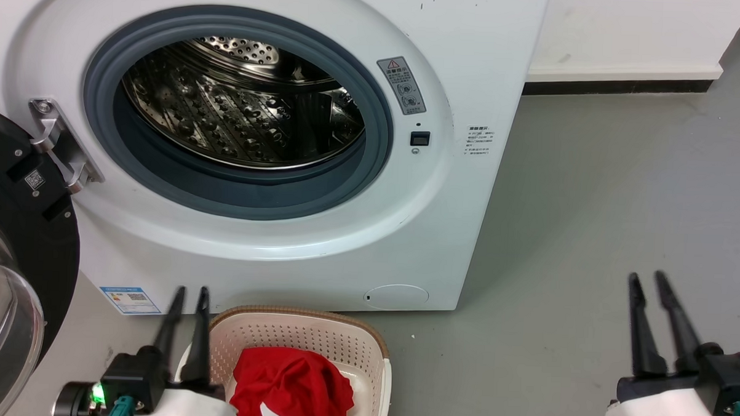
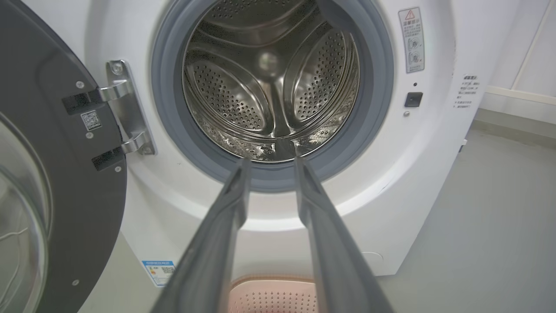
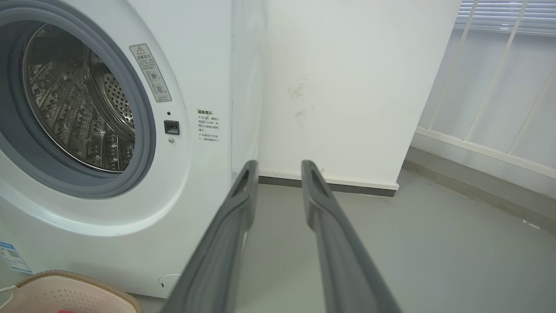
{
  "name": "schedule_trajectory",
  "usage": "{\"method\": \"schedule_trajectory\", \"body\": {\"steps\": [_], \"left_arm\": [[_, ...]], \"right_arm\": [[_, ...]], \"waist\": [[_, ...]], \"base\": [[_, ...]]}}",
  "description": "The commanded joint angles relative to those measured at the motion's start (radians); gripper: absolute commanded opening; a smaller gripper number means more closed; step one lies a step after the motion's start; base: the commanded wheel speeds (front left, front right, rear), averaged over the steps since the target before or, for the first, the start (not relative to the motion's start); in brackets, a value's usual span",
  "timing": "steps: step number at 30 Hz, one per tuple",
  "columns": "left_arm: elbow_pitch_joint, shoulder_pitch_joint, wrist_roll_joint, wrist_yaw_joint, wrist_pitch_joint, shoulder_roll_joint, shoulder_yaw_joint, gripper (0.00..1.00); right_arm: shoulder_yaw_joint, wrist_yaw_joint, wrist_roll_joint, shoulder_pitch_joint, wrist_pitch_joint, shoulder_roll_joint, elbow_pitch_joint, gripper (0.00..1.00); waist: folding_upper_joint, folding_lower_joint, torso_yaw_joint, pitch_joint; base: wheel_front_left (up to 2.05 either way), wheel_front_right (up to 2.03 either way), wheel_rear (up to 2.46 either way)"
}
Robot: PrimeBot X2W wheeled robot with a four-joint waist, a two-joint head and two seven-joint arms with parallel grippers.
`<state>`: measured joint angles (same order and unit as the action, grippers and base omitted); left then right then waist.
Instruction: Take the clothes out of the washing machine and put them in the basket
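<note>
Clothes (image 1: 290,384) sit bunched up red in the basket (image 1: 365,349), right in front of the washing machine (image 1: 461,51), and its drum (image 1: 238,117) looks bare to me. Left end effector (image 1: 191,291) and right end effector (image 1: 646,277) both hang parted, holding nothing. Fabric's probably light and floppy, so I'd pinch a thick top fold.

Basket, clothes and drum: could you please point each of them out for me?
Basket (image 1: 344,342), head view, on its perforated back wall.
Clothes (image 1: 290,381), head view, middle of the red fabric.
Drum (image 2: 226,93), left wrist view, a perforated rear panel.
</note>
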<state>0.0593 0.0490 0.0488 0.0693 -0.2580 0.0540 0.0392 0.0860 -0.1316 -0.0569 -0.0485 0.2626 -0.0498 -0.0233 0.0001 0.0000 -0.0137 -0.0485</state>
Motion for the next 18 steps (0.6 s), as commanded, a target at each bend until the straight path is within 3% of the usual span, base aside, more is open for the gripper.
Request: {"method": "schedule_trajectory", "body": {"steps": [1,18], "left_arm": [[0.0,-0.002,0.003,0.0,0.002,0.0,0.001,0.0],[0.052,-0.038,0.369,0.015,0.09,-0.001,0.02,0.0]], "right_arm": [[-0.001,0.0,0.003,0.0,0.0,0.0,-0.001,0.0],[-0.018,0.0,0.417,0.035,-0.07,-0.018,0.066,0.0]], "waist": [[-0.0001,0.0,0.0,0.0],[-0.0001,0.0,0.002,0.007]], "base": [[0.0,0.0,0.0],[0.0,0.0,0.0]]}}
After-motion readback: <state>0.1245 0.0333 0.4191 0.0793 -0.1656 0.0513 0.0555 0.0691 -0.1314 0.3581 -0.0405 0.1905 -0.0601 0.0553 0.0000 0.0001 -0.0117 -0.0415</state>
